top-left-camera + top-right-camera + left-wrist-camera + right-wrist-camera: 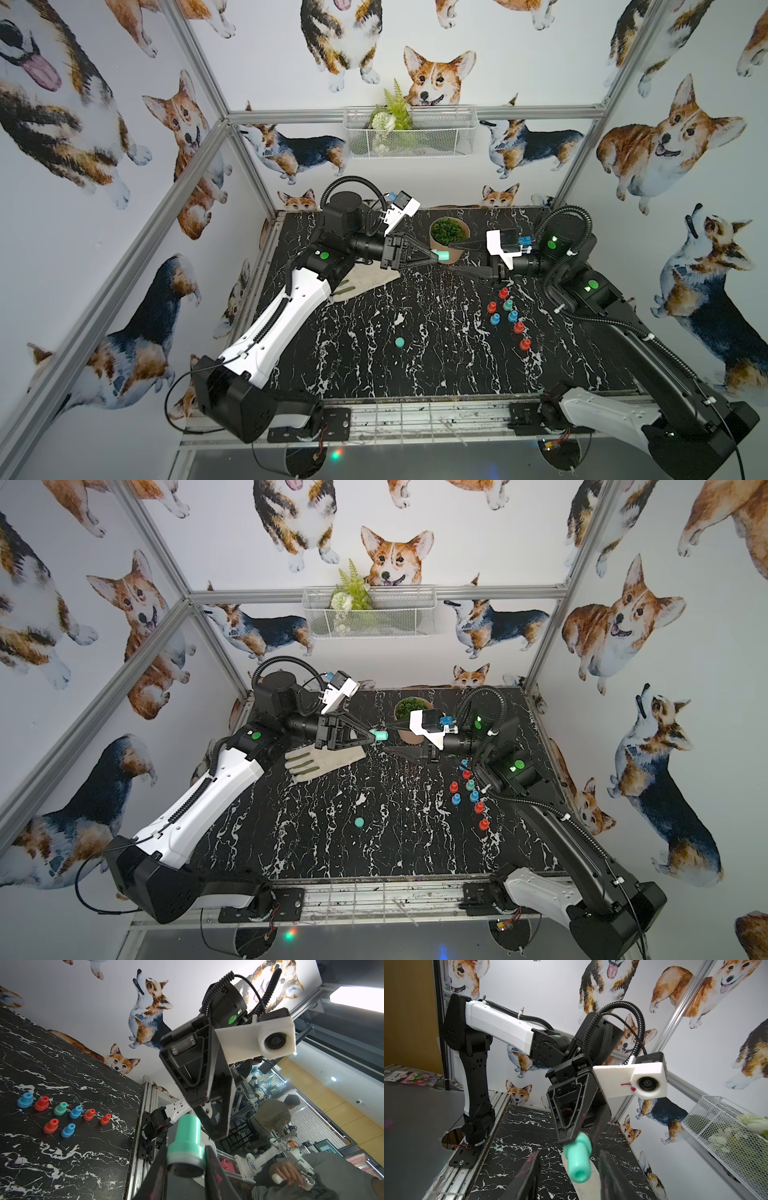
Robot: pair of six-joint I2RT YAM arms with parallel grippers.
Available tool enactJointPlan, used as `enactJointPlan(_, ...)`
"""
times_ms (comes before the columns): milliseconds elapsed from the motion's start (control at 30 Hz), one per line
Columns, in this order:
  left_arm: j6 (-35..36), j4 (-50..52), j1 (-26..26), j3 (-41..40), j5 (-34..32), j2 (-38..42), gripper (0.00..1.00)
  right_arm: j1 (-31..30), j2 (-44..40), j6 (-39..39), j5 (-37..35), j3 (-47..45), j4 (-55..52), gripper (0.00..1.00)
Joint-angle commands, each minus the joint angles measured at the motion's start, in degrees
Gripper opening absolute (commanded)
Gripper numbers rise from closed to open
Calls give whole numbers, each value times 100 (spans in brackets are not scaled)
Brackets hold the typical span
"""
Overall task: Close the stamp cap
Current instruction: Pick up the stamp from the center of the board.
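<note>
Firmly, the left end effector (435, 254) pinches the teal stamp (444, 257) while the right end effector (449, 258) flanks it, jaws parted.

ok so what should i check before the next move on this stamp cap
1. Left gripper grip on teal stamp: ok, jaws shut on its wide end.
2. Right gripper free: ok, jaws open either side of the handle, not touching.
3. Cap fitted: not ok, stamp face bare in the left wrist view.
4. Teal cap reachable: ok, lying alone on the table.
5. Cap's open side up: cannot tell.
6. Other stamps clear of the cap: ok.
</note>
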State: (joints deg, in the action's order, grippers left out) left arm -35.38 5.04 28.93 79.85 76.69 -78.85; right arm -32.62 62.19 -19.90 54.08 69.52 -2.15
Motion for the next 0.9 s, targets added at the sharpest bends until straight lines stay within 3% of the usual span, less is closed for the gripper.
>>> enactJointPlan(0,-67,-179,32,-14,200,19,5,-42,68,-451,-8,101,-85,47)
enactJointPlan(367,-73,-168,34,21,117,-8,5,-263,406,-670,-115,247,-233,33)
enactJointPlan(867,-50,-170,34,-5,112,37,4,-289,375,-805,-434,150,-303,27)
